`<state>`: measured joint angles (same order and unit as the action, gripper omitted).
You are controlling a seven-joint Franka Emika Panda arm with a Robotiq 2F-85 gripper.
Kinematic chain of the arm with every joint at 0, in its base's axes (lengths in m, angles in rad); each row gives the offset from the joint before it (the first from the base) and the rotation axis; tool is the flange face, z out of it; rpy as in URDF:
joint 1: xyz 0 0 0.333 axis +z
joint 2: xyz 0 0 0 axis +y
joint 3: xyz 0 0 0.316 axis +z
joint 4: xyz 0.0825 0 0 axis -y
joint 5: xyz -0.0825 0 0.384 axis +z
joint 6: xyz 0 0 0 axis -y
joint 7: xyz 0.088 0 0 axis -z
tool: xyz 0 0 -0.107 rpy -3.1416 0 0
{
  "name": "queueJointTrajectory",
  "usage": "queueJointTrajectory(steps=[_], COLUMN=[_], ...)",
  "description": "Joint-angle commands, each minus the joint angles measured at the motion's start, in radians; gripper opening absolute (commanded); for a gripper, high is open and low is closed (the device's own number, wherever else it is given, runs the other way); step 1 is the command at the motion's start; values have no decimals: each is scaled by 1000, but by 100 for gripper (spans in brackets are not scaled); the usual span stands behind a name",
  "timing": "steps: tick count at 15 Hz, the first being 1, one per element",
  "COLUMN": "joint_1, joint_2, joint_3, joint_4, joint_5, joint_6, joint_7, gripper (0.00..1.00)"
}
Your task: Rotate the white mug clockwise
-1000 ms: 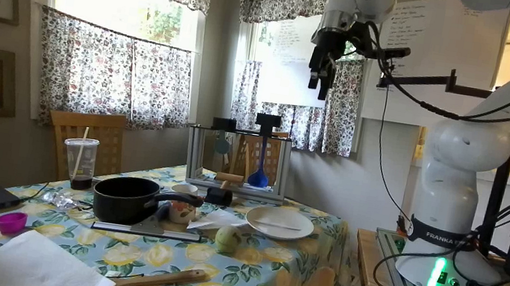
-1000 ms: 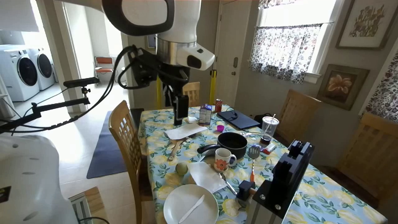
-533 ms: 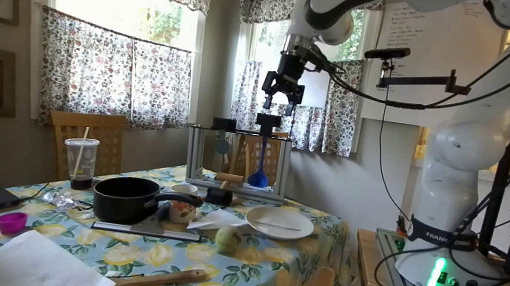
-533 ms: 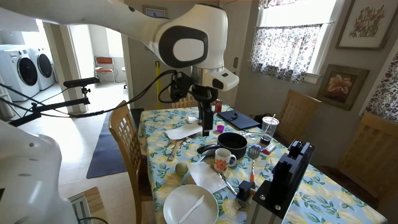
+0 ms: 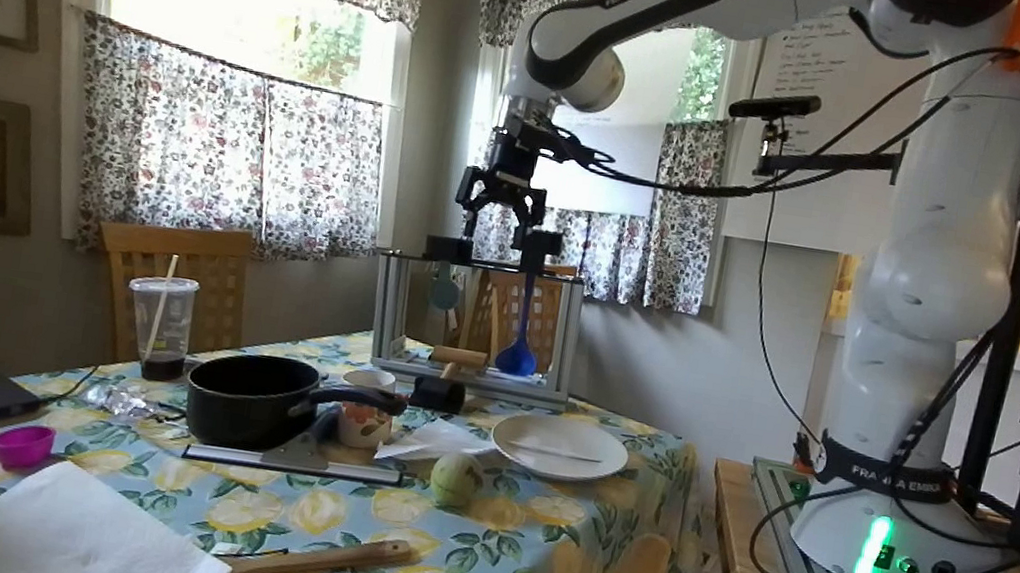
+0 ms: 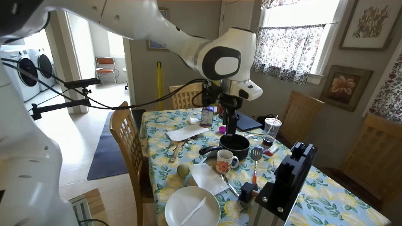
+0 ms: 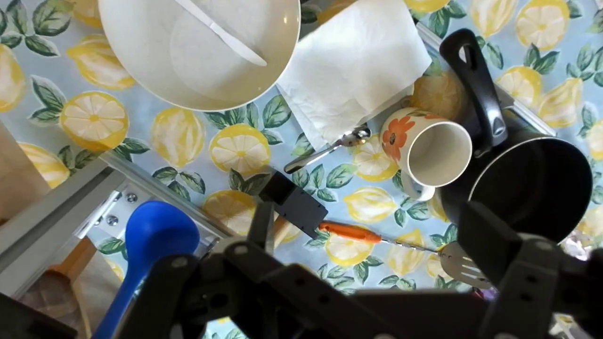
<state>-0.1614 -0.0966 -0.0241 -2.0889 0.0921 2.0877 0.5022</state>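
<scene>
The white mug [image 5: 364, 429] has an orange flower print and stands upright on the table beside the black pan [image 5: 234, 407]. In that view the pan's handle hides part of it. The mug also shows in an exterior view [image 6: 221, 160], its handle on the right side, and in the wrist view [image 7: 400, 134], its handle low. My gripper [image 5: 495, 232] is open and empty, high above the table. In the wrist view the jaws [image 7: 373, 228] are wide apart with only tablecloth, a spatula and the black mallet head below between them, and the mug lies above that gap.
A metal rack [image 5: 379, 308] with a blue ladle [image 7: 160, 230] stands by the mug's side of the table. A mallet [image 7: 294, 205], spatula [image 7: 351, 233], spoon [image 7: 325, 153], napkin [image 7: 358, 66], plate [image 7: 198, 89] and green ball [image 6: 183, 170] lie around the mug. A clear tumbler [image 5: 160, 325] stands behind the pan.
My gripper has swung out over the table and come lower, moving left in one exterior view and right in another. Its spread fingers have turned into sight. The mug has not moved.
</scene>
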Motion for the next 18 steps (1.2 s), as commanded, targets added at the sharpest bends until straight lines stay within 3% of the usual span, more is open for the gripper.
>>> queueJointTrajectory(steps=[1,8,9,18], joint_1=[26,86,78,91], joint_2=[124,222,194,240], joint_3=[-15,-21,-27,-28], joint_4=[102,97,83,84], joint_5=[-2,-22,3,17], joint_6=[56,206,183,220], joint_7=[79,278,207,220], gripper=[100,100,100,100])
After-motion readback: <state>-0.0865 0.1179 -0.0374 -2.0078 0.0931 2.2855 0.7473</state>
